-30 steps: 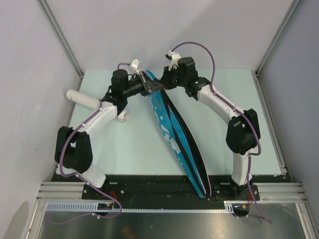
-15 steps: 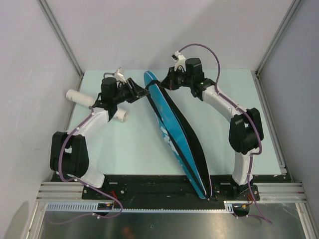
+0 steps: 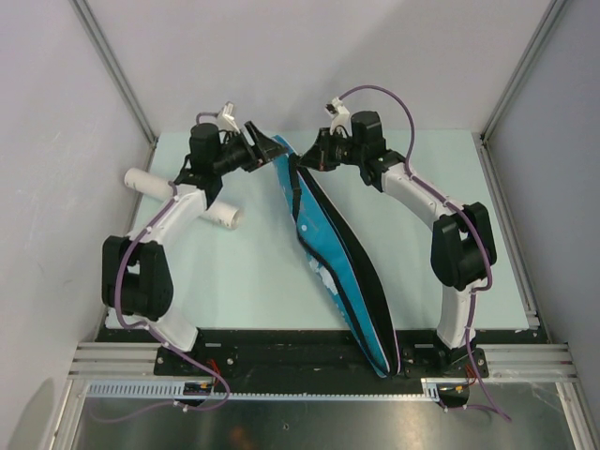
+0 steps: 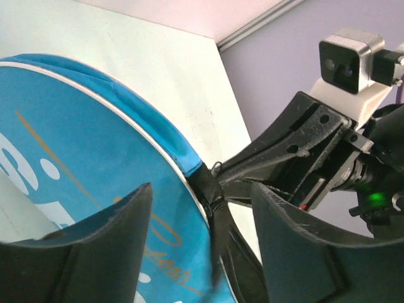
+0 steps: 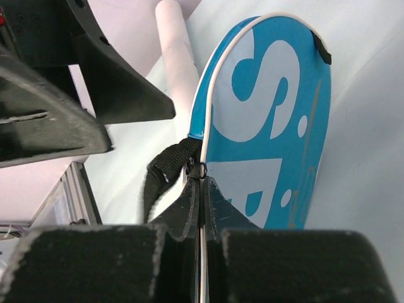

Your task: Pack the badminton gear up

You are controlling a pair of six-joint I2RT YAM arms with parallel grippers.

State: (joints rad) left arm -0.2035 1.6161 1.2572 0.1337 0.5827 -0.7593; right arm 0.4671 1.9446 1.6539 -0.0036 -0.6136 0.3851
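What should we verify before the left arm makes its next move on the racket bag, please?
1. Right gripper shut on the blue bag's edge beside the black strap: ok.
2. Left gripper open, both fingers left of the bag's far end, gripping nothing: ok.
3. Bag held upright by the right gripper: ok.
4. Rackets and shuttlecocks inside the bag: cannot tell, none in view.
5. White tube packed: not ok, it lies on the table left of the bag.
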